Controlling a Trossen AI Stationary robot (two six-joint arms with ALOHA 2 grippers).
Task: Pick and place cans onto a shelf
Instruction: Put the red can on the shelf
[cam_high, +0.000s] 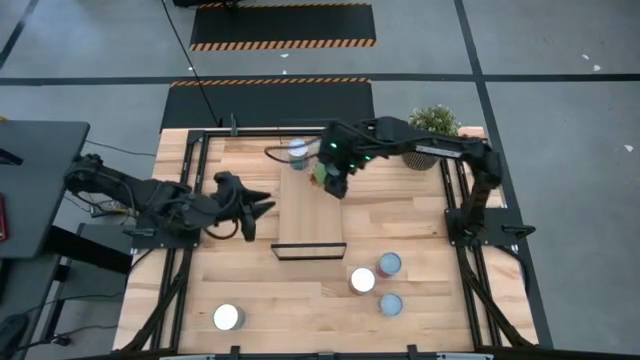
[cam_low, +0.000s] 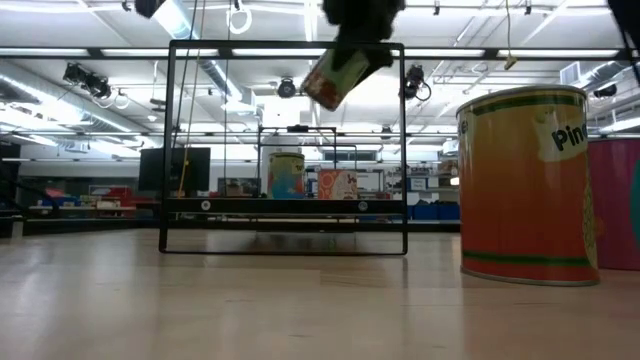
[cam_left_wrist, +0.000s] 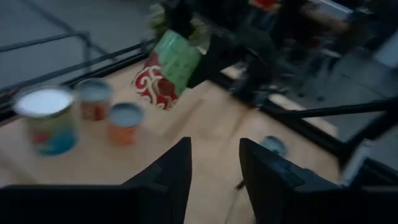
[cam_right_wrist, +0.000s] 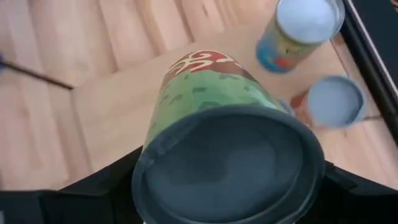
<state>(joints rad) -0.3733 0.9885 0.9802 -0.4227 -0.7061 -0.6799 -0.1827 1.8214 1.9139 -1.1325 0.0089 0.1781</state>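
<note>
My right gripper (cam_high: 334, 180) is shut on a green and red can (cam_low: 338, 76) above the far part of the light-wood shelf (cam_high: 312, 218). The shelf's black wire frame (cam_low: 170, 150) shows in the low view. Another can (cam_high: 297, 151) stands at the shelf's far end. My left gripper (cam_high: 263, 206) is open and empty, to the left of the shelf. Three cans (cam_high: 362, 280) (cam_high: 390, 263) (cam_high: 391, 303) stand on the table to the near right of the shelf. One white-topped can (cam_high: 228, 317) stands at the near left. My right gripper pinches the green and red can between its two fingers (cam_right_wrist: 102, 183), on the can's side wall near its dark grey end (cam_right_wrist: 227, 168). The fingers come slanting down from the table's right. The can is tilted, red end lowest, and lifted clear of the shelf.
A potted green plant (cam_high: 434, 122) stands at the far right corner, beside the right arm. In the low view a big orange can (cam_low: 525, 185) and a pink one (cam_low: 615, 200) stand close at the right. A black frame (cam_high: 200, 140) rims the table.
</note>
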